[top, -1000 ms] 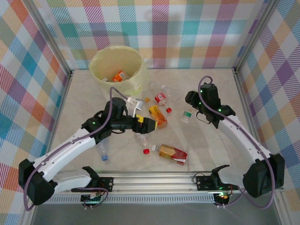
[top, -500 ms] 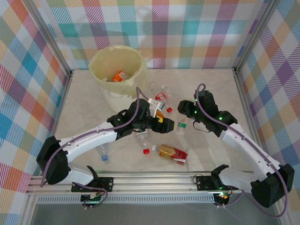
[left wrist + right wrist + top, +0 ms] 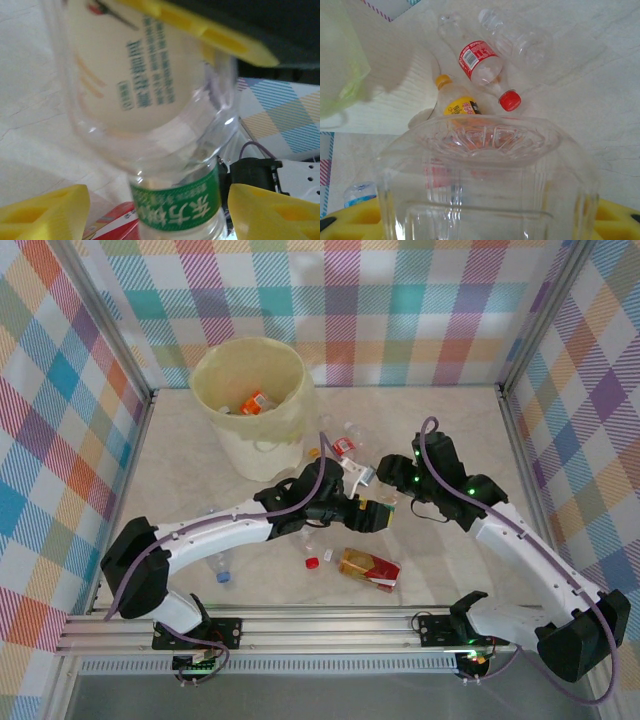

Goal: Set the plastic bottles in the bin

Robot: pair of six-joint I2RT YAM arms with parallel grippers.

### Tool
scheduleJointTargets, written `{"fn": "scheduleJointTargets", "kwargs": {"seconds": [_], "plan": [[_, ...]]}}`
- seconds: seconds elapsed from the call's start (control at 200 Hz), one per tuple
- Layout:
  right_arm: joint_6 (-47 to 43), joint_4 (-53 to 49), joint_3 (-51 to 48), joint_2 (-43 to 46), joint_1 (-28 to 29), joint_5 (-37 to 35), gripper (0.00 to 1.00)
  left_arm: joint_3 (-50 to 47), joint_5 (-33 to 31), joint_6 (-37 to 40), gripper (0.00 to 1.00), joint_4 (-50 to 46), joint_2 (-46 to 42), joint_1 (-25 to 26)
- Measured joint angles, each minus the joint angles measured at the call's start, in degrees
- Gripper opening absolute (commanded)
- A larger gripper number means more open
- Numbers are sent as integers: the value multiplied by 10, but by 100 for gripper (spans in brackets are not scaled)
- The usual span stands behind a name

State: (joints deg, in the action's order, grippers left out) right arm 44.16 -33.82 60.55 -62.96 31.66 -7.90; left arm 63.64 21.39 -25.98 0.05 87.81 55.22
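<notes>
My right gripper (image 3: 393, 483) (image 3: 485, 227) is part open around a clear plastic bottle with a green label (image 3: 384, 503) (image 3: 485, 165), holding it over the middle of the table with its base pointing away from the wrist. My left gripper (image 3: 372, 512) (image 3: 160, 215) is open and straddles that same bottle (image 3: 175, 207). Its yellow fingers (image 3: 42, 212) stand on either side, with a gap on the left and almost none on the right. The pale-yellow bin (image 3: 262, 445) stands at the back left, with bottles inside (image 3: 255, 401).
Loose bottles lie on the table: a red-labelled one (image 3: 343, 447) (image 3: 480, 62), an orange-capped one (image 3: 456, 102), a clear one (image 3: 520, 37), a red-and-amber one (image 3: 370, 568) and a blue-capped one (image 3: 222, 568). A red cap (image 3: 312, 563) lies at the front.
My left arm has swung right from the table's centre to the bottle held by the right gripper, and its jaws have narrowed around it. The right arm has shifted slightly left.
</notes>
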Motion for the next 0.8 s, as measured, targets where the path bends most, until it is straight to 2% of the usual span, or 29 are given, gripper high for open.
{"fn": "scheduleJointTargets", "kwargs": {"seconds": [0.19,0.45,0.805], "plan": [[11,-2,0,0,2,0,58,8,12,-6,59,19,11,9],[17,-10,0,1,2,-3,59,8,10,-24,40,17,19,9],[30,3,-17,30,2,5,85,16,4,-31,39,7,13,10]]}}
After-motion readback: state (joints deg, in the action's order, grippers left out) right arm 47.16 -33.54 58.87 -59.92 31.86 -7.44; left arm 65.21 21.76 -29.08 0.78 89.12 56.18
